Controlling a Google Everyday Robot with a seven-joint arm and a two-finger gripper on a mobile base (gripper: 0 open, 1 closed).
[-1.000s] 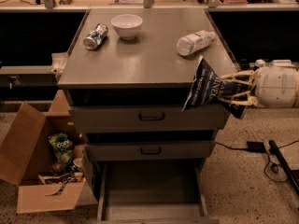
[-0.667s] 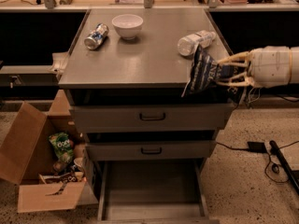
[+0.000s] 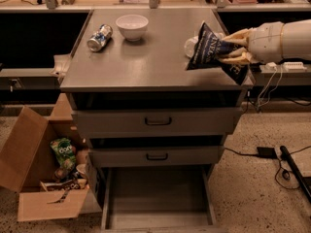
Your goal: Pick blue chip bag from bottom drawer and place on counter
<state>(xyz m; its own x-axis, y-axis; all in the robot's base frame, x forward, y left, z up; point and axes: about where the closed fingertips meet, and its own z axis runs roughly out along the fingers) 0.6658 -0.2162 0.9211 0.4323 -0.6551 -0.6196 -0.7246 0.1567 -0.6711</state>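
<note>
My gripper (image 3: 237, 51) reaches in from the right and is shut on the blue chip bag (image 3: 210, 50), a dark navy foil bag with white lettering. It holds the bag tilted over the right part of the counter (image 3: 146, 62), close above the surface. The bag hides most of a clear water bottle (image 3: 191, 46) lying behind it. The bottom drawer (image 3: 158, 198) stands pulled open at the base of the cabinet, its grey floor bare.
A white bowl (image 3: 132, 26) and a lying can (image 3: 99, 37) sit on the counter's back left. Two shut drawers with black handles (image 3: 158, 121) are under the top. An open cardboard box (image 3: 43, 178) with a green snack bag (image 3: 63, 153) stands on the floor left. Cables lie on the floor right.
My gripper has lifted the blue chip bag from beside the cabinet's right front edge up and back over the counter's right side.
</note>
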